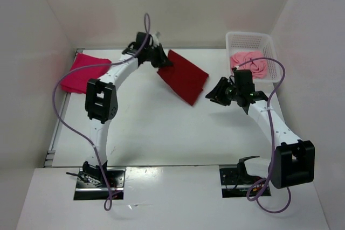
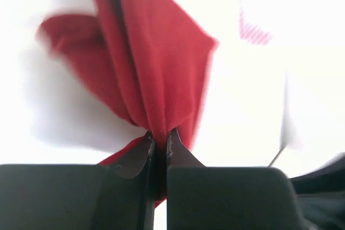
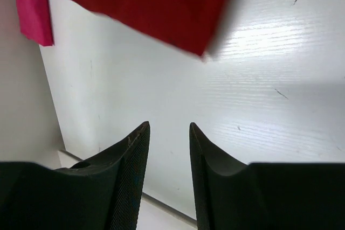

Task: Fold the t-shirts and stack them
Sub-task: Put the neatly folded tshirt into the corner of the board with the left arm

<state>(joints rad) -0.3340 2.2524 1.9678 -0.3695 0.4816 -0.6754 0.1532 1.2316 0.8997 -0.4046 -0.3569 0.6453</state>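
— What are you holding?
— I'm pinching the crimson shirt [image 1: 183,77], upper centre, in my left gripper [image 2: 159,137]. My right gripper [image 3: 168,131] is hanging spread, empty. The magenta shirt [image 1: 81,71] is lying upper left; the pink shirt [image 1: 249,63] is sitting in the basket [image 1: 237,38].

We see three shirts, well apart.
The folded dark crimson shirt [image 1: 184,76] hangs from the left gripper [image 2: 160,141]; the magenta shirt [image 1: 81,71] lies folded far left; the pink shirt [image 1: 250,63] sits crumpled in the basket [image 1: 237,39].

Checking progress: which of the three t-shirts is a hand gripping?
The dark crimson t-shirt, pinched by the left hand; the magenta t-shirt lies free, the pink t-shirt sits in the basket.
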